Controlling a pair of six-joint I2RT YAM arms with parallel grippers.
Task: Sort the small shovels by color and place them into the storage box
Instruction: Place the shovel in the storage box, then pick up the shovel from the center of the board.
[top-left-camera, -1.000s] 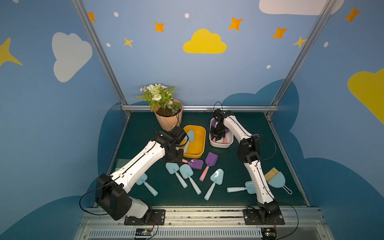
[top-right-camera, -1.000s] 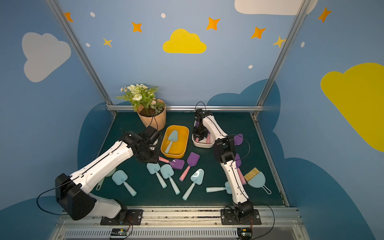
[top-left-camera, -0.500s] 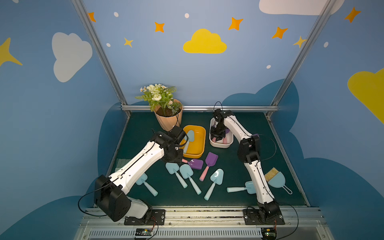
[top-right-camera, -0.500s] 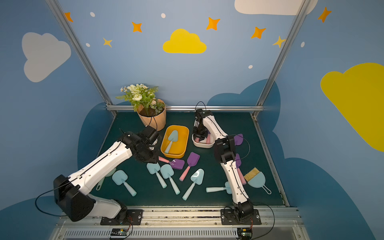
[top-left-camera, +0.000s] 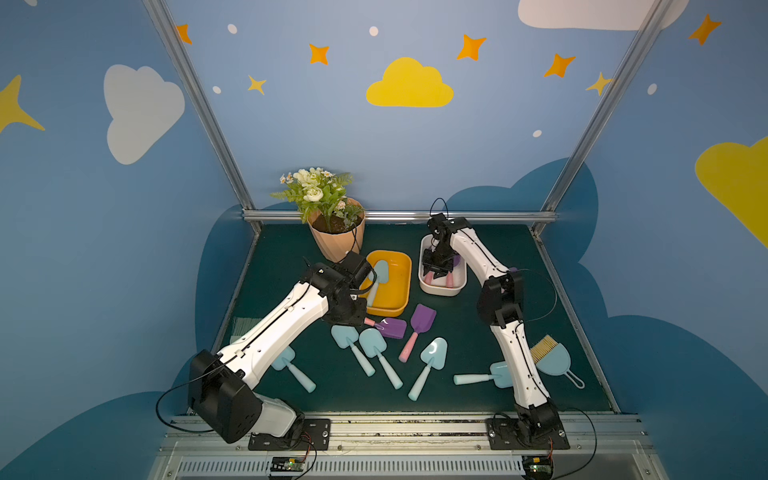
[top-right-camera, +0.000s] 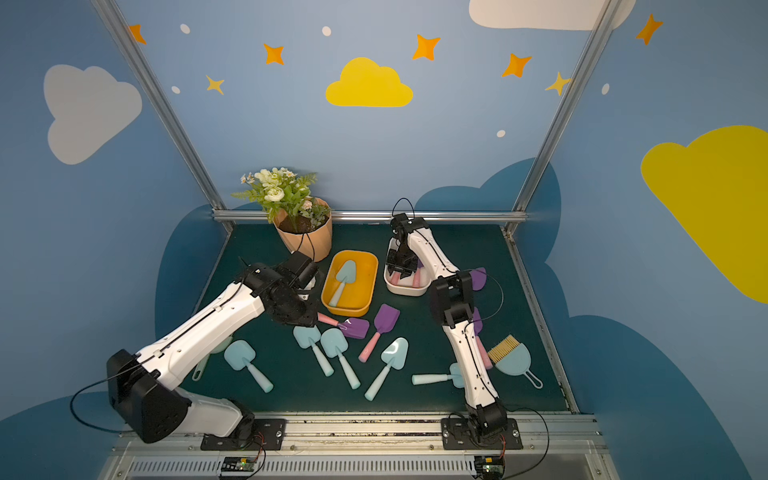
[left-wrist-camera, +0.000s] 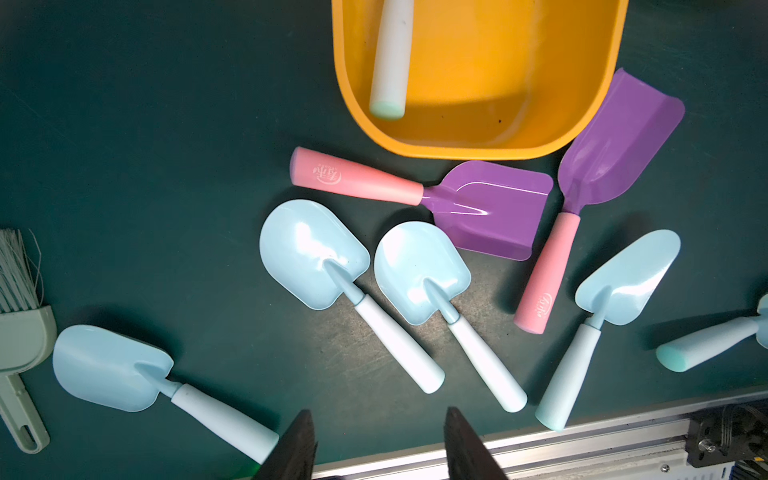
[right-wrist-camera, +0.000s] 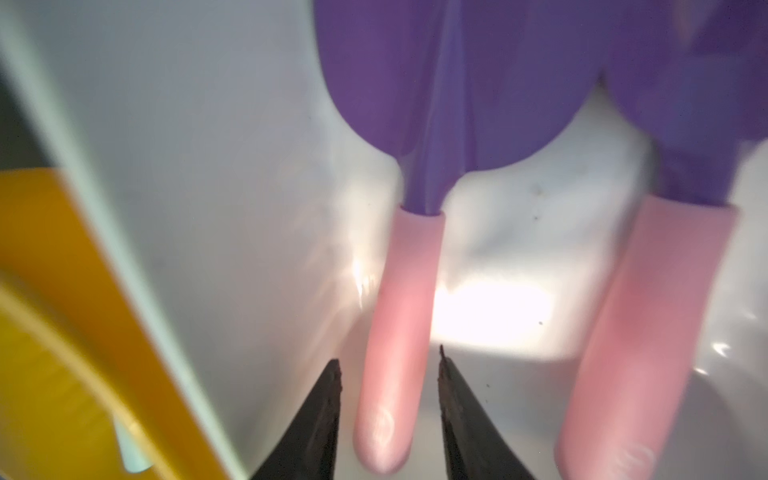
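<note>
My right gripper (right-wrist-camera: 388, 355) is down inside the white storage box (top-left-camera: 440, 291), open, its jaws standing on either side of a purple shovel's pink handle (right-wrist-camera: 395, 332) with a gap on each side. A second purple shovel (right-wrist-camera: 648, 316) lies beside it. The yellow storage box (top-left-camera: 399, 309) holds one light blue shovel (top-left-camera: 380, 270). My left gripper (left-wrist-camera: 378, 411) hangs open and empty above the mat in front of the yellow box. On the mat lie several light blue shovels (top-left-camera: 372, 343) and two purple shovels (top-left-camera: 392, 327) (top-left-camera: 422, 318). Two more purple shovels (top-right-camera: 478, 278) show behind the right arm.
A flower pot (top-left-camera: 336, 237) stands at the back, left of the yellow box. A blue brush with tan bristles (top-left-camera: 552, 359) lies at the right edge. A mint brush (left-wrist-camera: 20, 328) lies at the left under my left arm. An aluminium rail (top-left-camera: 395, 419) runs along the front.
My right gripper has opened in the white box and let go of the pink handle. My left arm has shifted slightly and its jaws stay open.
</note>
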